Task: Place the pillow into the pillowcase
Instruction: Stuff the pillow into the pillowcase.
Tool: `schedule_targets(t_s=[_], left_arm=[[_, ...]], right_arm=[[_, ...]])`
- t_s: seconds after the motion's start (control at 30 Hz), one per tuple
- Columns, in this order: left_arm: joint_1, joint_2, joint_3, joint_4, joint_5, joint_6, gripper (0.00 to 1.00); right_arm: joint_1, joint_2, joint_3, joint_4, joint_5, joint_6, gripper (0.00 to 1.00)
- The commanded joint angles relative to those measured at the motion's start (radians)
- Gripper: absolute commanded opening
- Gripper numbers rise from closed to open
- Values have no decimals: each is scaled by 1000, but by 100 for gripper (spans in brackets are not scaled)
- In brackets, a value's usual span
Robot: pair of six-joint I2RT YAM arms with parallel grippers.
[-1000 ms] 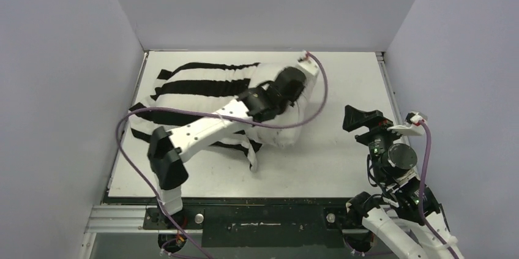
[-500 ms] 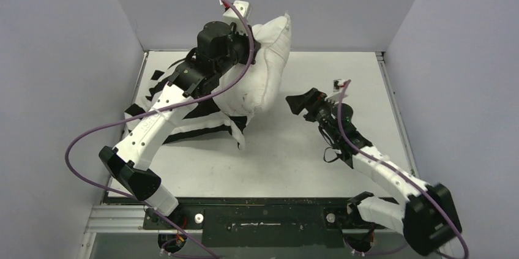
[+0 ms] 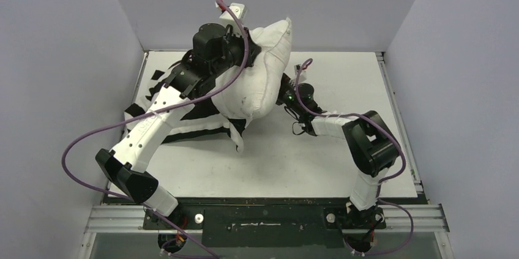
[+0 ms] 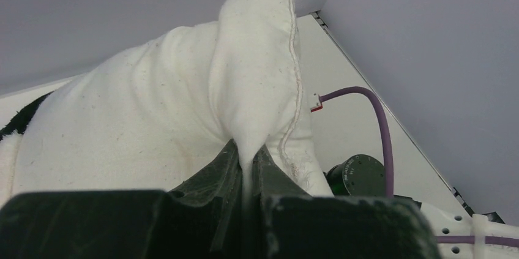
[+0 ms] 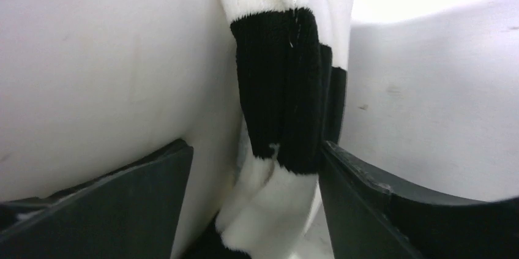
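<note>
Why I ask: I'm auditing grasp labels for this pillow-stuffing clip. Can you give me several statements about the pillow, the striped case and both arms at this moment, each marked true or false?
1. The left jaws are clamped on a fold of the plump off-white fabric pillow. True.
2. The pillow lies flat on the white table. False: its gripped end is raised well above the table, one corner pointing up.
3. The right jaws are open, with an edge of the black-and-white striped fabric pillowcase between them. True.
4. The pillow is fully inside the pillowcase. False: the pillow is only partly inside it, and the pillowcase lies mostly on the table under and beside it.
</note>
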Motion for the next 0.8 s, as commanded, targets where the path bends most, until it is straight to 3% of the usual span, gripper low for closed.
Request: schedule_targets(t_s=[0.0, 0.03, 0.07, 0.23, 0.37, 0.57, 0.63, 0.77], left_arm=[[9, -98, 7, 169, -14, 13, 0], [9, -102, 7, 163, -39, 29, 0], [10, -107, 8, 156, -67, 51, 0], [11, -134, -50, 176, -212, 132, 0], [12, -137, -73, 200, -247, 127, 0], [12, -84, -94, 223, -290, 115, 0], [12, -64, -96, 222, -302, 107, 0], [12, -21, -109, 222, -315, 90, 0]], right_arm=[[-10, 63, 126, 147, -51, 90, 45], [-30, 58, 149, 149, -66, 103, 20], [-55, 40, 179, 139, -85, 102, 2], [-188, -109, 536, -154, -210, -107, 0], [-226, -122, 788, -246, -373, -124, 0], [-102, -107, 1045, -357, -487, -182, 0], [-46, -107, 1097, -428, -474, -242, 0], [-13, -101, 1147, -414, -476, -228, 0]])
